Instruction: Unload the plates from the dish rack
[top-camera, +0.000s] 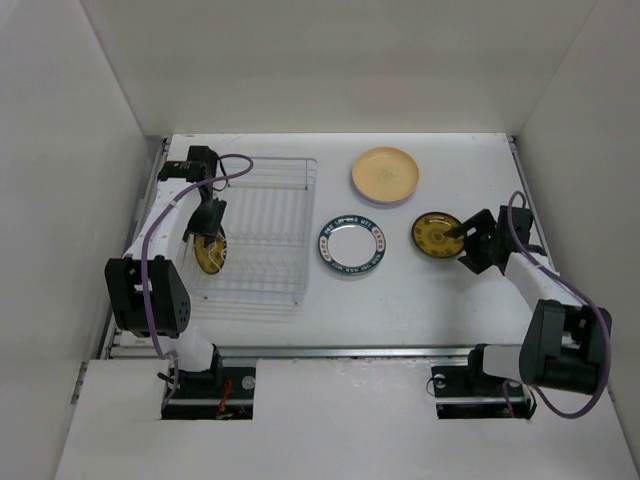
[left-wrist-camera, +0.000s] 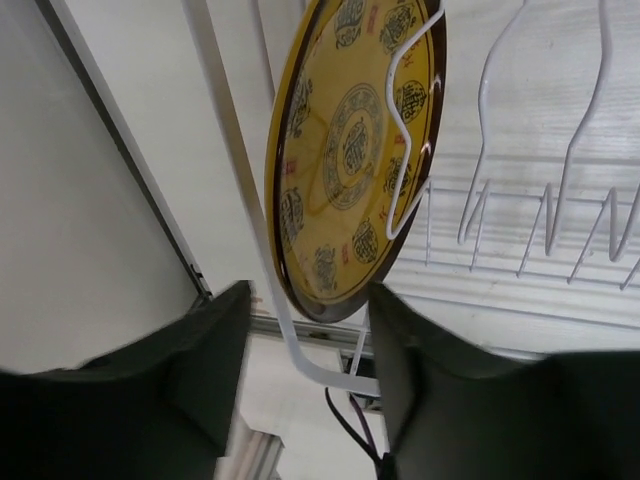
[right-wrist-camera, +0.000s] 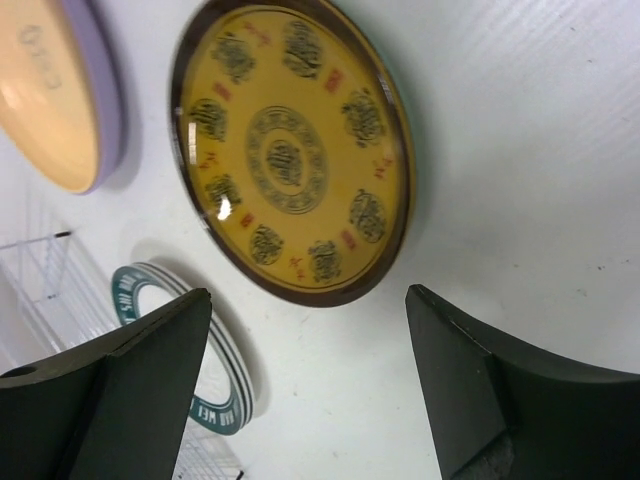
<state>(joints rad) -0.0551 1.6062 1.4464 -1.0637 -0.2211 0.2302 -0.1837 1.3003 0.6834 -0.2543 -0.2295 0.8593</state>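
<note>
The white wire dish rack stands at the left. One dark brown-gold plate stands upright in its left slots. My left gripper is open at that plate. In the left wrist view the plate has its lower rim between my spread fingers, and my left gripper does not clamp it. A second brown-gold plate lies flat on the table. My right gripper is open and empty just beside it, and in the right wrist view my right gripper sits at the near rim of that plate.
A yellow-tan plate stacked on a lavender one lies at the back. A white plate with a teal lettered rim lies between the rack and the right gripper. White walls close in the table on three sides.
</note>
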